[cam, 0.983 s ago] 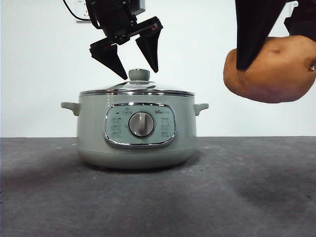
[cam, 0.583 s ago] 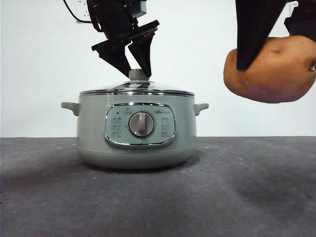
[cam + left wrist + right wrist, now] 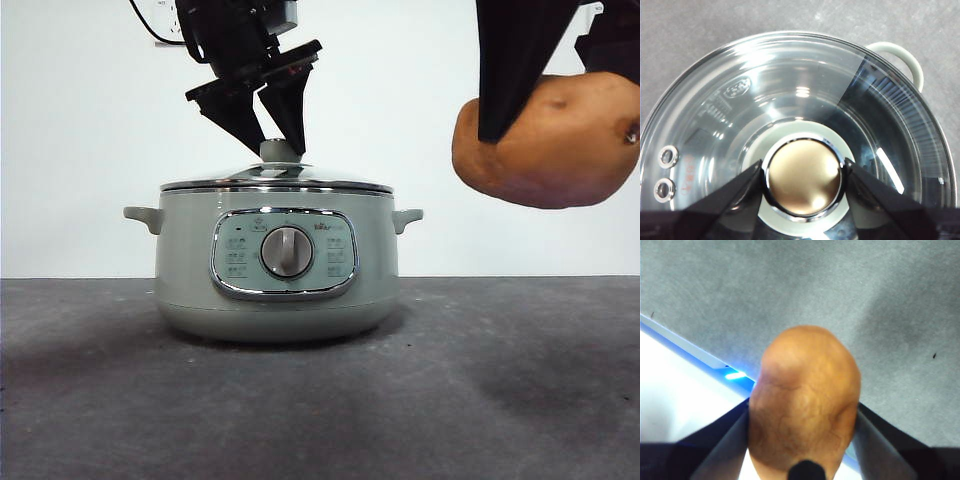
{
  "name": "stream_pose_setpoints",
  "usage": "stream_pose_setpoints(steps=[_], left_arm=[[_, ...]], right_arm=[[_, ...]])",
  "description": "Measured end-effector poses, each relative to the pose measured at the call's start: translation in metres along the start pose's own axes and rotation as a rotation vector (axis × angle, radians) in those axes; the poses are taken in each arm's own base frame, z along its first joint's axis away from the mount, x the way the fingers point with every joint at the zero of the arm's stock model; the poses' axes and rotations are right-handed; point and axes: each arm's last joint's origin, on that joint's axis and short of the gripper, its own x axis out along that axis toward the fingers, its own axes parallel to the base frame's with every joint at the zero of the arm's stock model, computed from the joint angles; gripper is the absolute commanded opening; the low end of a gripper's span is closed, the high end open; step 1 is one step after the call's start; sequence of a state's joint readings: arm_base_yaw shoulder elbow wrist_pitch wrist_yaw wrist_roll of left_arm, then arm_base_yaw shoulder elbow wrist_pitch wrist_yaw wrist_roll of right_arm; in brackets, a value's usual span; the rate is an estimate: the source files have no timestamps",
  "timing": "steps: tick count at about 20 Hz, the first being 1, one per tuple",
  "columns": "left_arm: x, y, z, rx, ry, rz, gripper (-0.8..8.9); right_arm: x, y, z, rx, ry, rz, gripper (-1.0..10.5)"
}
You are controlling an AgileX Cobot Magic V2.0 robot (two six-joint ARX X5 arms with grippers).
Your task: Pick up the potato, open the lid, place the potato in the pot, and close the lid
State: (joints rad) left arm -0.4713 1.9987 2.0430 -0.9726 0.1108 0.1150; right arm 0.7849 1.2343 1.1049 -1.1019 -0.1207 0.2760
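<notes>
The sage-green pot (image 3: 190, 270) stands mid-table with its dial panel facing the front camera. On it rests the glass lid (image 3: 330, 183), steel-rimmed, and my left gripper (image 3: 278, 148) comes down from above, shut on the lid's knob (image 3: 282, 152). From the left wrist, the black jaws press both sides of the knob (image 3: 804, 177) over the clear lid (image 3: 790, 90); my left gripper (image 3: 804, 167) sits right at it. High at the right, well clear of the pot, my right gripper (image 3: 550, 110) is shut on the orange-brown potato (image 3: 560, 160). The right wrist view has the potato (image 3: 805, 390) clamped in my right gripper (image 3: 802, 412).
The grey tabletop (image 3: 500, 380) spreads in front of and beside the pot. Small handles (image 3: 408, 216) stick out from the pot's sides. A white wall is behind. Below the potato the table's far edge (image 3: 685, 342) meets a white strip.
My left gripper closed its jaws on the knob. The right gripper with the potato has stayed where it was.
</notes>
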Motion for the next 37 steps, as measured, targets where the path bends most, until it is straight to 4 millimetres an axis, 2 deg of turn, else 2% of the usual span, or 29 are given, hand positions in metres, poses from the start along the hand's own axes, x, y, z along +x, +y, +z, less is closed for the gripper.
stream_pose_setpoints(steps=[2, 5, 8, 11, 15, 19, 24, 26, 30, 34, 37], left_arm=[[-0.011, 0.0, 0.005, 0.002, -0.016, 0.005, -0.09], [-0.038, -0.001, 0.021, 0.012, -0.109, 0.017, -0.09], [-0.057, 0.002, 0.028, 0.011, -0.164, 0.031, -0.09], [-0.064, 0.015, 0.027, -0.015, -0.162, 0.057, -0.09], [-0.076, 0.052, 0.02, -0.079, -0.156, 0.126, -0.09], [-0.085, 0.091, 0.009, -0.157, -0.143, 0.192, -0.09], [-0.096, 0.129, -0.005, -0.233, -0.143, 0.259, -0.09], [-0.101, 0.142, -0.011, -0.263, -0.144, 0.281, -0.09], [-0.109, 0.161, -0.02, -0.308, -0.143, 0.322, -0.09], [-0.111, 0.166, -0.023, -0.319, -0.143, 0.329, -0.09], [-0.111, 0.167, -0.023, -0.319, -0.144, 0.329, -0.09]], right_arm=[[-0.004, 0.001, 0.002, -0.001, -0.017, 0.004, 0.0], [-0.016, 0.004, 0.008, 0.006, -0.06, 0.016, 0.0], [-0.031, 0.01, 0.021, 0.012, -0.115, 0.031, 0.0], [-0.04, 0.018, 0.046, 0.01, -0.154, 0.04, 0.0], [-0.038, 0.029, 0.094, 0.016, -0.178, 0.041, 0.0], [-0.017, 0.025, 0.149, 0.042, -0.158, 0.016, 0.0], [0.014, 0.002, 0.209, 0.098, -0.176, -0.01, 0.0], [0.024, -0.006, 0.228, 0.11, -0.193, -0.009, 0.0], [0.059, -0.009, 0.254, 0.086, -0.191, -0.003, 0.0], [0.096, -0.014, 0.263, 0.078, -0.166, -0.009, 0.0], [0.106, -0.015, 0.267, 0.074, -0.182, -0.006, 0.0]])
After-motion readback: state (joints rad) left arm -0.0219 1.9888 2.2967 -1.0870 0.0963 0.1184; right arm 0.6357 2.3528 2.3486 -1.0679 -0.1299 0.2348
